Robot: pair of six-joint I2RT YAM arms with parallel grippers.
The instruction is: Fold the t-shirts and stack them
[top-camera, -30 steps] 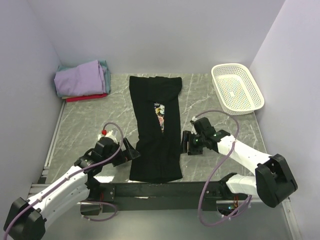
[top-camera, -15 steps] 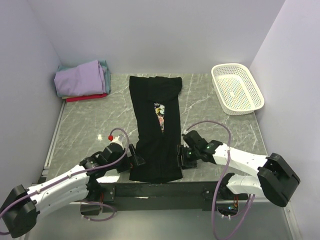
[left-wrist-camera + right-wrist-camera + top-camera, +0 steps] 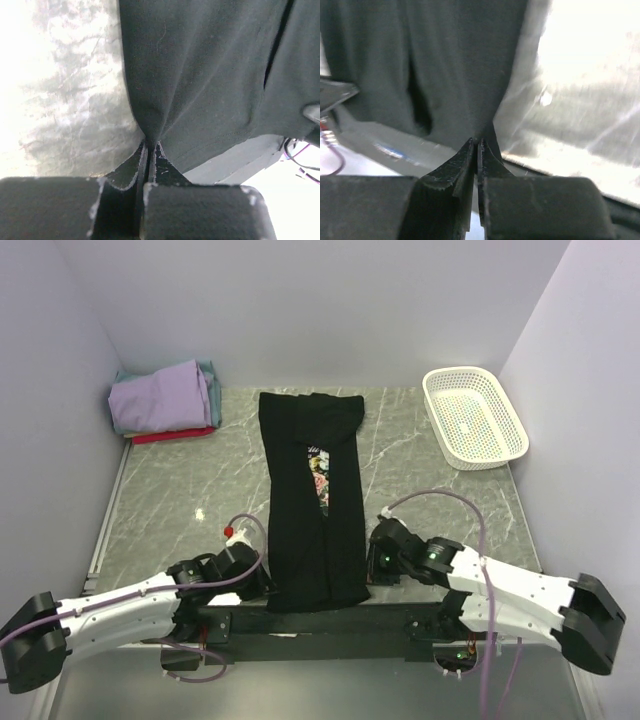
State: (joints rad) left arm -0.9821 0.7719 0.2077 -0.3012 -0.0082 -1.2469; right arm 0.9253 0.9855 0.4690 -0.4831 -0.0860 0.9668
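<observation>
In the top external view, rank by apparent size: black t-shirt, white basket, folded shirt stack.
1. black t-shirt, clearly largest.
2. folded shirt stack and white basket look about alike, so no ranking between them.

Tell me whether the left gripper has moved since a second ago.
Yes. The left gripper came nearer the front rail, clamping a hem corner of the black t-shirt.

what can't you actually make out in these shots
- Print on the black shirt: top view, the folded-in sides cover all but a sliver.
- Stack of folded shirts: top view, the lavender one on top hides how many lie beneath; only teal and red edges show.
- Table: right wrist view, glare washes it out.
- Shirt's near hem: top view, black against the black bar, outline lost.
</observation>
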